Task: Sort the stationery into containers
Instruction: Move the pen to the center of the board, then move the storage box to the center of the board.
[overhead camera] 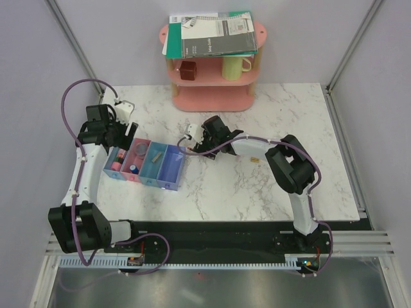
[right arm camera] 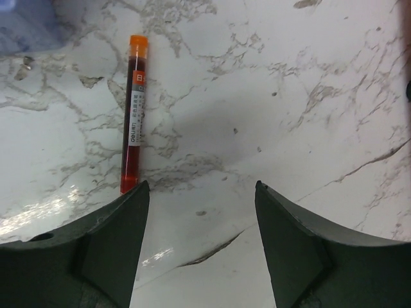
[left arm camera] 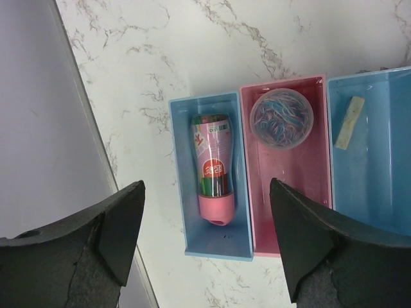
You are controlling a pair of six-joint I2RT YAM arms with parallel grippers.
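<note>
Left gripper [left arm camera: 205,186]: fingers spread wide, nothing gripped, hanging over the left end of the row of four joined narrow plastic trays [overhead camera: 144,180]. Left wrist view: the blue tray [left arm camera: 183,160] holds a pink-capped cylindrical tube [left arm camera: 212,167] lying lengthwise, cap toward the camera. The pink tray [left arm camera: 289,163] beside it holds a round clear tub of coloured bands [left arm camera: 281,117] at its far end. The light-blue tray [left arm camera: 379,128] holds a small tan block [left arm camera: 349,122], slightly tilted. In the top view the violet-blue tray [overhead camera: 172,165] closes the row on the right; a blue-topped item seems to sit at the near end of the pink tray, though it is too small to be sure. Right gripper [right arm camera: 201,186]: fingers likewise apart and holding nothing, low over the white marble tabletop [right arm camera: 289,96] just right of the trays. A thin red pen with an orange cap [right arm camera: 133,115] lies flat on the marble, cap pointing away, its near end just beside the left fingertip — not between the fingers. One small tan piece [overhead camera: 255,158] lies loose on the table under the right arm, well apart from the trays.
</note>
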